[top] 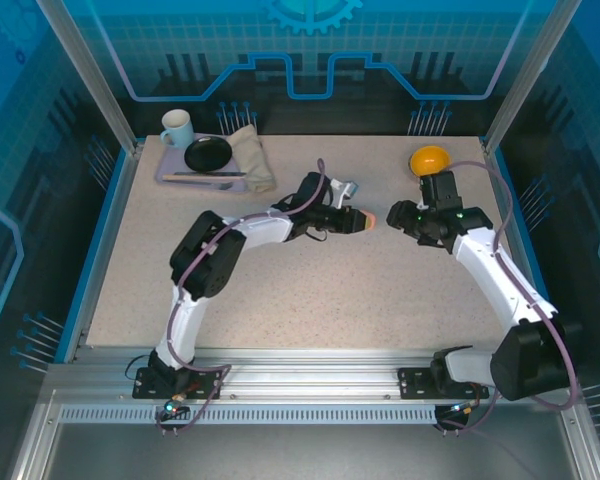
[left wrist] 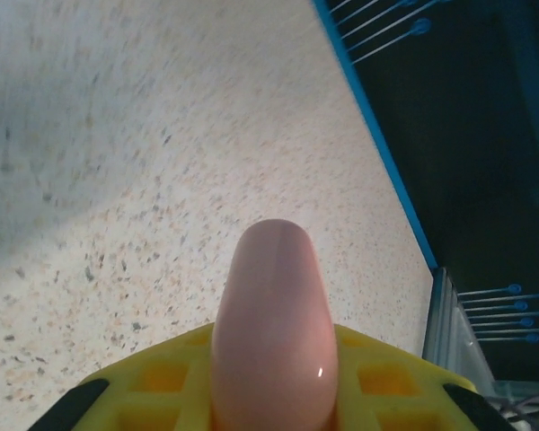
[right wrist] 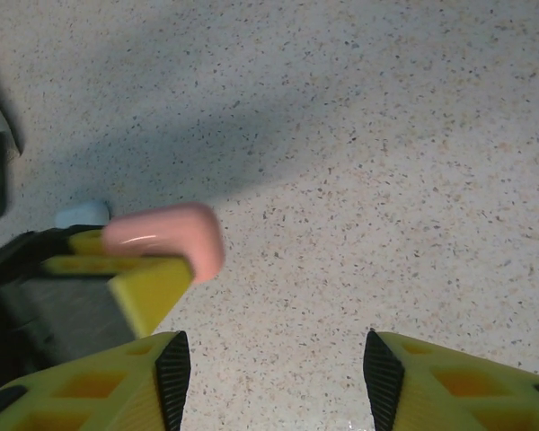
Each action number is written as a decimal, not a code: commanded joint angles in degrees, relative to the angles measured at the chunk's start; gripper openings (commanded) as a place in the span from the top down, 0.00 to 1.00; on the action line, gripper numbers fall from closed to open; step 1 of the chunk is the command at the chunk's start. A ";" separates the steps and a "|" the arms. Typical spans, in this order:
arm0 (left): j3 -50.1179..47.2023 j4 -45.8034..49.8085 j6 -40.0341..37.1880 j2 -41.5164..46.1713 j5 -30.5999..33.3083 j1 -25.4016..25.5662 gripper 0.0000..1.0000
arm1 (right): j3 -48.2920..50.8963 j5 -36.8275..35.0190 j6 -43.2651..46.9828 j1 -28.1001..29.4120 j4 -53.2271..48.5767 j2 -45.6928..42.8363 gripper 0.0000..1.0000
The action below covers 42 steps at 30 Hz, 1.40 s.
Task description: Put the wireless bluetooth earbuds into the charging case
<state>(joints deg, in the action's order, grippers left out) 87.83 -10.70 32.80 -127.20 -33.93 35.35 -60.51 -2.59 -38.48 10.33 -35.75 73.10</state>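
We're clamping the salmon-pink rounded plastic case (left wrist: 274,314) in the left gripper (top: 357,220) mid-bench; the right gripper (right wrist: 274,368) is empty and parted, and the left is probably setting the case down next.

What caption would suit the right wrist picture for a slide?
Open right gripper over the speckled table; at left, the left gripper grips a pink case.

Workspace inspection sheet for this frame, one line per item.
Surface: speckled table, no spills seen.
Job's things: pink case, clamped in the left gripper.
Clutter: tray at the far left holding a mug, black dish and cloth; orange round object at the far right.
Grippers: left shut on the case; right gripper open, empty, facing it.
Cables: purple cable along each arm, no snag seen.
Surroundings: aluminium frame, blue panels.
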 commanded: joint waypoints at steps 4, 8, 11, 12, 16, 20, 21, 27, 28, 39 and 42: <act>8.79 20.44 7.03 -5.23 3.92 1.99 0.92 | 2.36 -0.31 -1.36 -1.09 1.06 -2.77 0.43; 12.84 29.02 6.72 -7.10 6.03 2.03 0.85 | 2.61 -0.21 -1.31 -1.43 0.88 -3.86 0.43; 16.03 35.27 5.90 -8.60 7.64 2.01 0.77 | 2.49 -0.13 -1.41 -1.60 0.55 -4.43 0.42; 16.69 37.03 5.92 -8.89 8.73 2.04 0.69 | 2.37 -0.13 -1.45 -1.64 0.43 -4.67 0.42; 18.91 42.17 5.45 -8.84 11.41 2.03 0.06 | 1.74 -0.05 -1.51 -1.73 -0.26 -5.67 0.41; 19.65 46.38 4.54 -6.45 14.71 2.08 0.01 | 0.93 0.03 -1.17 -2.08 -1.37 -6.77 0.39; 19.82 47.81 4.03 -5.52 15.68 2.03 0.01 | 0.79 0.05 -1.12 -2.36 -1.67 -7.13 0.38; 19.59 55.36 0.25 4.62 22.81 1.51 0.01 | 0.38 -0.93 -0.42 -3.72 -4.13 -8.89 0.15; 19.20 56.23 -0.64 6.56 24.45 1.40 0.01 | 0.32 -1.23 -0.17 -3.90 -4.47 -9.26 0.08; -7.15 38.73 -18.28 43.35 46.87 -2.92 0.01 | 12.48 -19.93 10.47 -5.41 9.37 -15.90 0.00; -20.93 25.98 -28.31 52.69 59.72 -3.41 0.01 | 20.33 -24.72 14.72 -5.71 19.26 -17.75 0.00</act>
<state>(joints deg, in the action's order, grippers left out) 76.47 27.24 17.26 -78.28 11.46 32.34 -45.45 -18.87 -29.54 5.72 -27.27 56.49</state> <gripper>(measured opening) 0.989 0.999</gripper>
